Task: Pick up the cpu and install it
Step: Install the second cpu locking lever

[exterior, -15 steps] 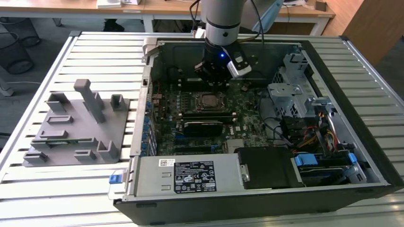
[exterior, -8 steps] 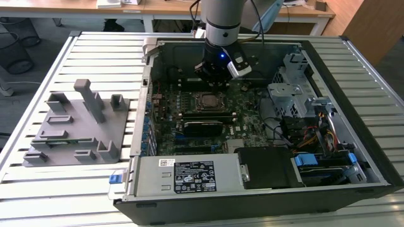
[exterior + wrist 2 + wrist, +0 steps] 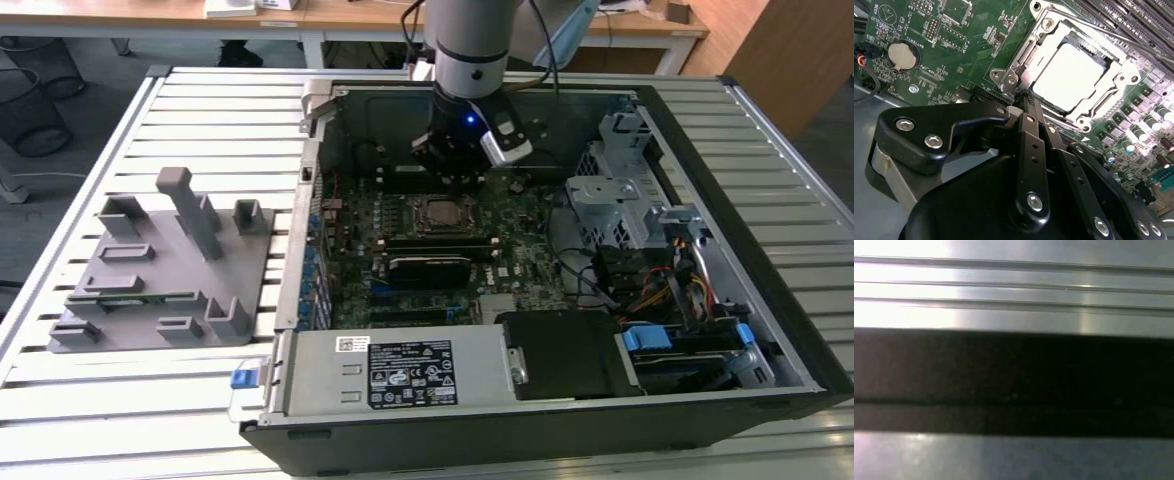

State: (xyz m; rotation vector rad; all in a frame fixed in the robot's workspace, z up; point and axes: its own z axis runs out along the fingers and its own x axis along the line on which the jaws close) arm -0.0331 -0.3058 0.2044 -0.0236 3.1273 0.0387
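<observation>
Open computer case [image 3: 667, 110] lies on its side on a slatted metal counter [image 3: 214, 110]. The arm reaches down into the case, its gripper [image 3: 462, 183] hanging just above the motherboard [image 3: 527, 235], near the socket [image 3: 442, 212].

The cpu [image 3: 1070, 75] sits flat inside the socket frame [image 3: 1046, 30] in the second wrist view, its pale silver top facing up and nothing resting on it. The gripper [image 3: 1024, 100] hangs just beside the socket's near corner, apart from the chip. Its fingers [image 3: 1030, 125] appear drawn close together with nothing between them.

A round coin battery [image 3: 903, 55] sits on the board, well apart from the socket.

A grey parts fixture [image 3: 160, 265] stands on the counter at the exterior view's left, outside the case.
</observation>
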